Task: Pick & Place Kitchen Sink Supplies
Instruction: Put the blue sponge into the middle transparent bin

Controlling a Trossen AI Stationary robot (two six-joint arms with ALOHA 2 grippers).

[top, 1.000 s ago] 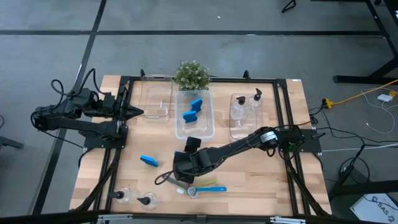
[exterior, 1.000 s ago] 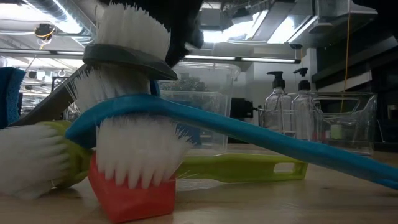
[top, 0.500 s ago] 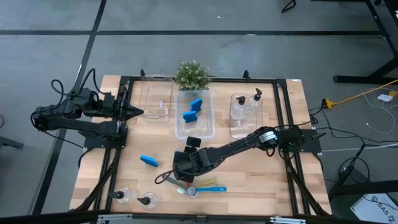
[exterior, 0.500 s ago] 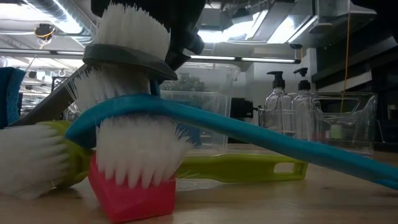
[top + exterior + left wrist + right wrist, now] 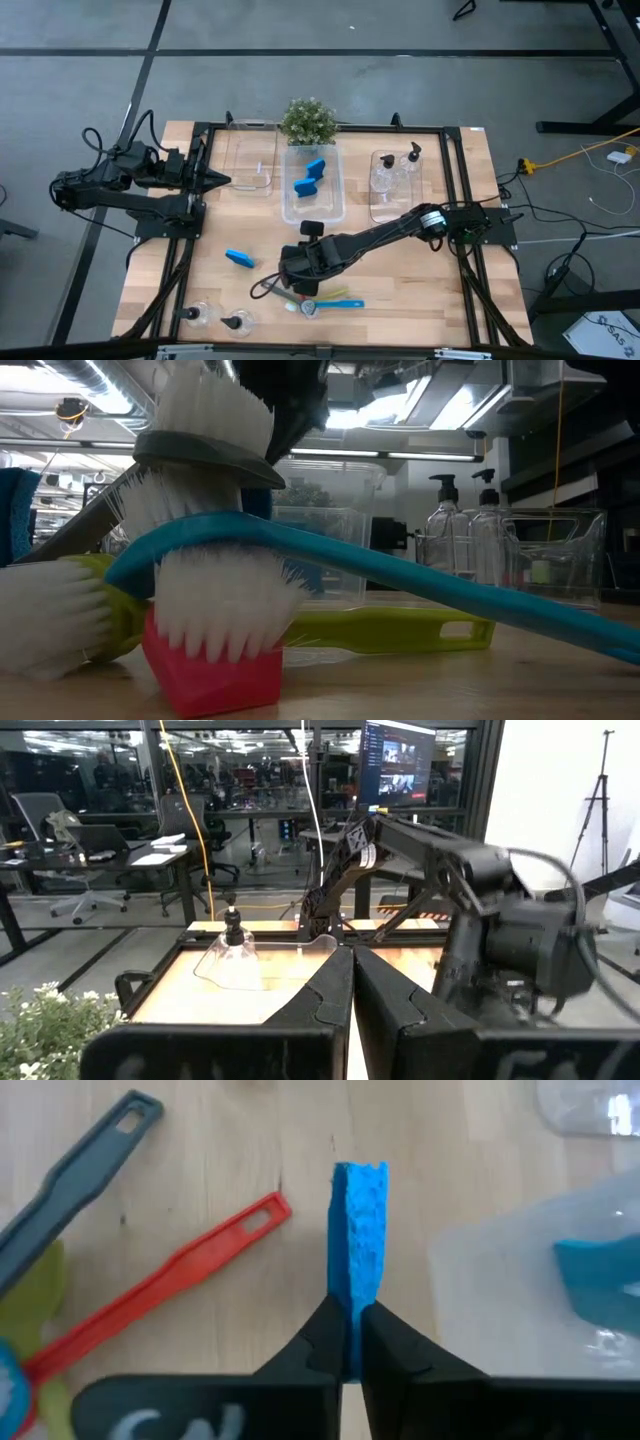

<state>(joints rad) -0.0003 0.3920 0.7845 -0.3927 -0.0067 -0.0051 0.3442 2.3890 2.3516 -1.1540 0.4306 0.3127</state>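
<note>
Nearest, at the six o'clock edge of the bench [image 5: 420,285], two clear pump bottles [image 5: 215,320] stand toward seven o'clock, and the four brushes lie crossed in a heap just right of them: the blue brush [image 5: 420,585] arches over the red brush [image 5: 210,670] and the yellow-green brush [image 5: 390,628], with the grey brush [image 5: 205,455] head on top, bristles up. Just above that heap, near the bench's middle, the right pincer [image 5: 350,1342] is closed narrow on a blue sponge [image 5: 358,1230], squeezing its near end thin so it stands on edge; in the wrist view the red and grey handles lie beside it on the wood. Another blue sponge [image 5: 239,258] lies loose toward eight o'clock. Farther off, three clear bins sit in a row toward twelve o'clock: the left bin [image 5: 250,165], the middle bin [image 5: 313,205] with two blue sponges [image 5: 310,177] inside, and the right bin [image 5: 390,190] holding two pump bottles [image 5: 395,170]. A green potted plant [image 5: 308,120] stands behind the middle bin. At nine o'clock the left pincer [image 5: 215,180] waits fully closed and empty beside the left bin. No readable writing or brand shows on any of the supplies.
</note>
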